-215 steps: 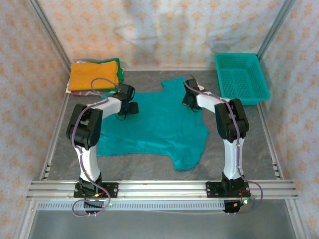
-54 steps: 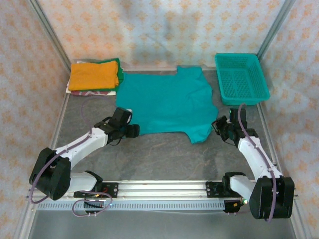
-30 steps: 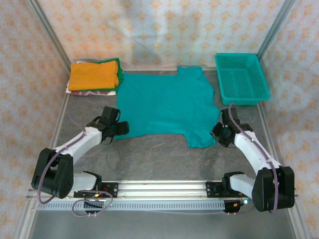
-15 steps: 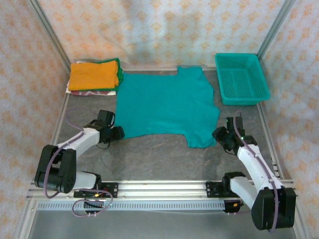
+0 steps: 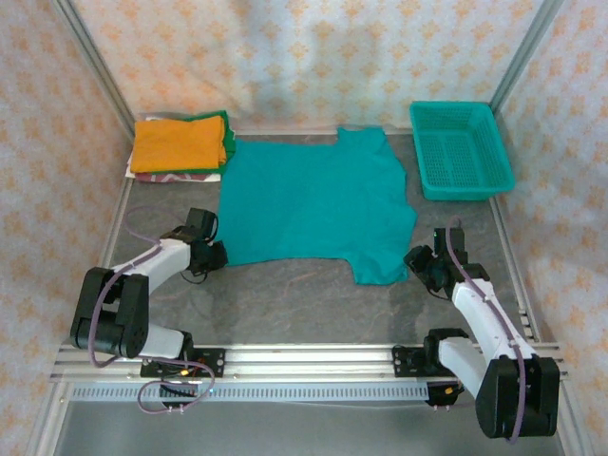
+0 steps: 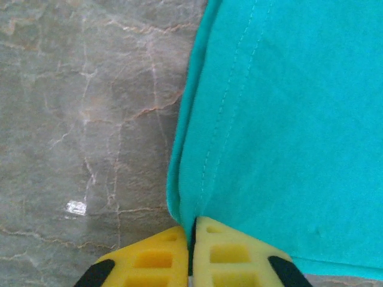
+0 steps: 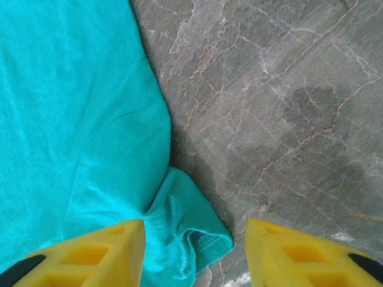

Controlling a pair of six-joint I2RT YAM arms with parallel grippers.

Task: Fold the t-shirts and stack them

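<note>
A teal t-shirt [image 5: 313, 204] lies spread flat in the middle of the table, plain side up. My left gripper [image 5: 218, 255] is at the shirt's near left corner, and in the left wrist view the gripper [image 6: 192, 242] is shut on the teal hem [image 6: 203, 179]. My right gripper [image 5: 419, 262] sits at the near right corner. In the right wrist view it [image 7: 194, 254] stands open, with the rumpled sleeve end [image 7: 200, 236] lying loose between its fingers. A folded orange shirt [image 5: 178, 142] tops a stack over green [image 5: 226, 128] and patterned [image 5: 176, 176] ones at the back left.
A teal plastic mesh basket [image 5: 461, 149] stands at the back right, just beyond the shirt's right side. Bare grey marbled tabletop [image 5: 304, 309] runs between the shirt and the arm bases. Metal frame posts and patterned walls enclose the table.
Since the earliest frame the shirt went from rumpled under both arms to spread flat farther back. Over the last second my left gripper slid left and closed on the hem; the right barely moved.
</note>
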